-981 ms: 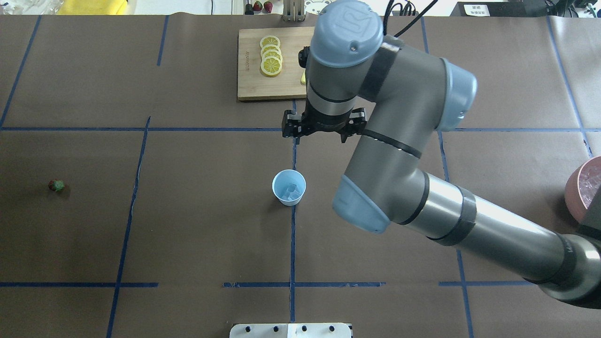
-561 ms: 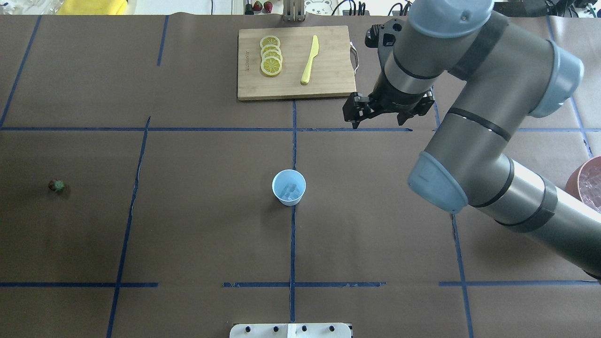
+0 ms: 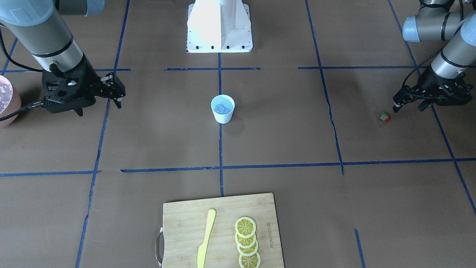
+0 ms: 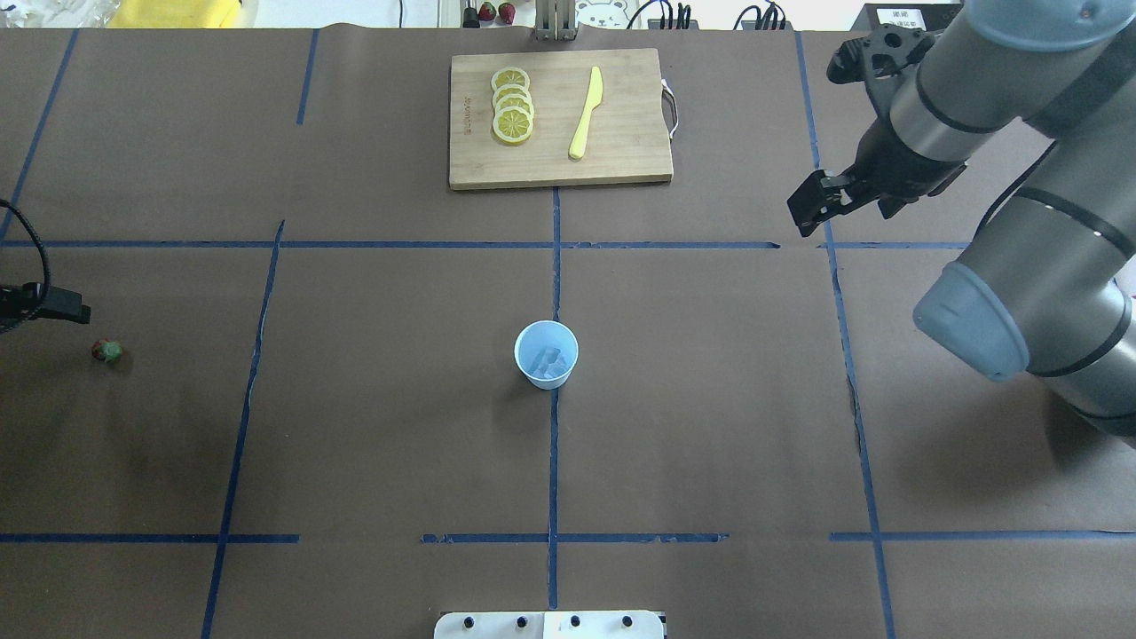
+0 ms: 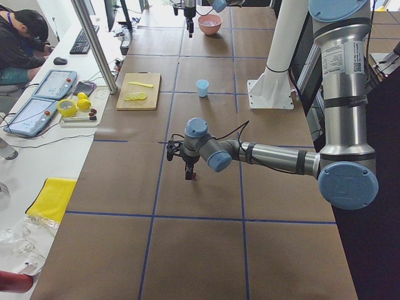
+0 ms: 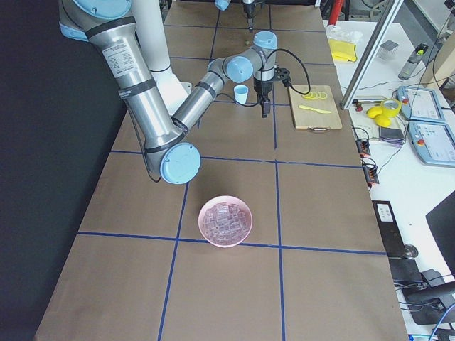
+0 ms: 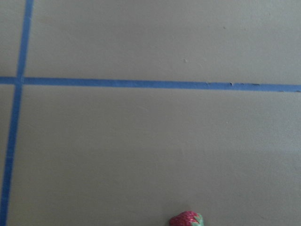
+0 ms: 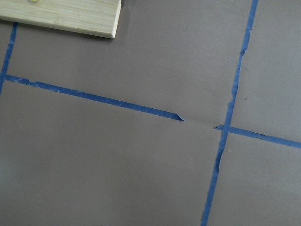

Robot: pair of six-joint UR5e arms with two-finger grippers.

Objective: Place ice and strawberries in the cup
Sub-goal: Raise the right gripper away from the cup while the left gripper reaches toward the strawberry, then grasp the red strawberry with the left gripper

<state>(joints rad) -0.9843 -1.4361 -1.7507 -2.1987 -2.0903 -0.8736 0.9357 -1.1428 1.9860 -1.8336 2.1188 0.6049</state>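
**Over at nine o'clock: lining up on the strawberry**

Far out at nine o'clock from the cup (image 4: 546, 353), well apart from it: strawberry (image 4: 107, 351), alone on the brown table cover (image 4: 373, 426). Just off at ten o'clock of the fruit, left gripper (image 3: 408, 108), fingers spread, empty, not touching. Already inside the cup: ice (image 4: 550, 362). Away at two o'clock, right gripper (image 3: 99, 107), fingers likewise parted, carrying nothing.

Step in hand, by the look of it: picking the berry. Centre over it first. Sits right at six o'clock on the left wrist view's edge, so slide that way before dropping. Come down straight, straddle the fruit, close gently. Small and rounded, so likely to roll or squash.

Against the overhead shot a moment back: no left gripper in sight then, now poking in at the nine o'clock edge. Right gripper swung from beside the cutting board (image 4: 559, 120) further toward two o'clock. Strawberry, cup and ice unmoved.
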